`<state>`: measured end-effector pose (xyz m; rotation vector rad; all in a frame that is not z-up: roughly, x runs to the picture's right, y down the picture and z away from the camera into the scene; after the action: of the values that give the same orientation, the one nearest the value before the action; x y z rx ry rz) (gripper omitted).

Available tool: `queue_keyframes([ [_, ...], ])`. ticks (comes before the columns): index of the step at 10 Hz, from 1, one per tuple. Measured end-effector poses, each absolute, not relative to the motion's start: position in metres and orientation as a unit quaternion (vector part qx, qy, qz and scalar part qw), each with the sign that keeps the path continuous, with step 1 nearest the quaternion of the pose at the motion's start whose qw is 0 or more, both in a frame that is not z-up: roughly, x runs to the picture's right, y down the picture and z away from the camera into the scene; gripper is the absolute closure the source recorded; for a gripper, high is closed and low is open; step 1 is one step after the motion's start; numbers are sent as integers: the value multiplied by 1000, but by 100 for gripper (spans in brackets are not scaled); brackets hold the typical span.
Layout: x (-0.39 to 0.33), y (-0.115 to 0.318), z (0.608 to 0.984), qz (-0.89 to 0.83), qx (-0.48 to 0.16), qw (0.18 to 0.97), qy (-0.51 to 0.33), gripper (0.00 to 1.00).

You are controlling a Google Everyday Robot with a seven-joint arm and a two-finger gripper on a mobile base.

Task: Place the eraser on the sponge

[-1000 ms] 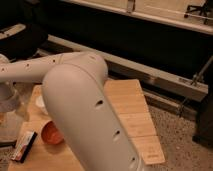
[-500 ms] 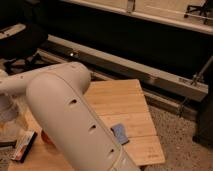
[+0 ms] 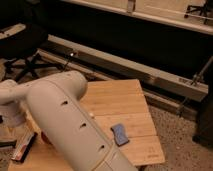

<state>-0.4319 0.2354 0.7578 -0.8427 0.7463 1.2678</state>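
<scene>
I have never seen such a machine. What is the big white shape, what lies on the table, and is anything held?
The big white shape is the robot's arm, seen very close. The single picture looks down over this arm at a small wooden table. A blue-grey sponge lies near the table's right front. The eraser, a flat block with dark edges and a reddish face, lies at the left edge, apart from the sponge. The arm hides the table's middle. The pincer, the two-finger part that grasps, is in view but blurred, below the arm's left end, so I cannot say whether it holds anything.
</scene>
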Motion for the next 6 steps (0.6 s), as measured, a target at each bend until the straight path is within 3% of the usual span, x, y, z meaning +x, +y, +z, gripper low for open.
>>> queue_keyframes([
  [4, -411, 256, 775, 570, -388, 643, 334, 38],
  [6, -418, 270, 777, 567, -403, 636, 334, 57],
])
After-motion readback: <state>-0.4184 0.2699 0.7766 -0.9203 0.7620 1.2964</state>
